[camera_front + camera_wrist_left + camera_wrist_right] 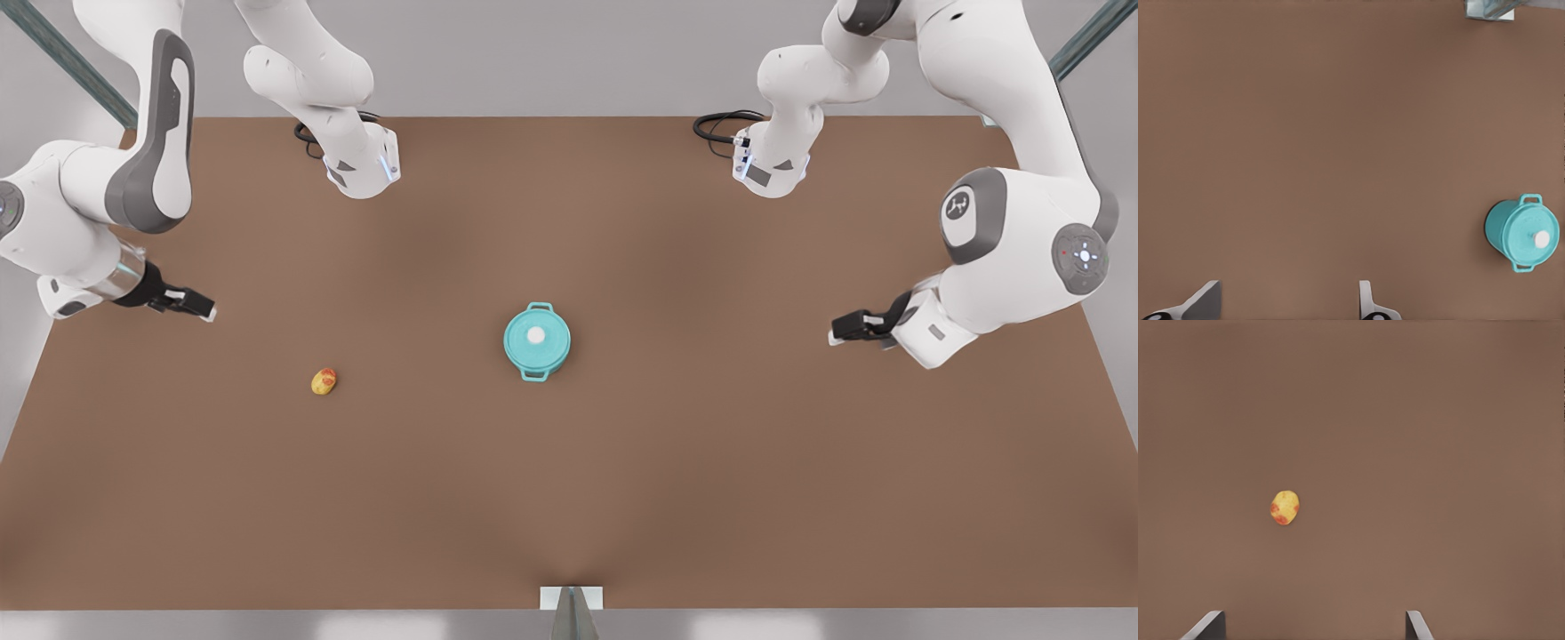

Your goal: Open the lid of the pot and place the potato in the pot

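You are looking at a brown counter point(622, 498) with the teal pot point(537, 342) near its middle, the pot lid point(535, 338) seated flat on the rim and its white knob point(536, 335) at the centre. The pot's two loop handles stick out on opposite sides of the rim. The potato point(324, 380), yellow with an orange-red patch, lies alone on the counter well apart from the pot, toward the front view's left.

Your right pincer point(197, 305) hangs above the counter at the front view's left, up and away from the potato. In the right wrist view its two fingertips point(1208, 625) stand wide apart with nothing between them, and the potato point(1285, 507) sits on bare counter beyond them.

Your left pincer point(845, 331) hangs at the front view's right, well apart from the pot. In the left wrist view its fingertips point(1205, 301) are likewise spread and empty, and the lidded pot point(1522, 232) stands off to one side.

The only mark you can make out is a small white emblem point(957, 206) on a grey joint cap of the arm at the front view's right; it carries no readable writing.
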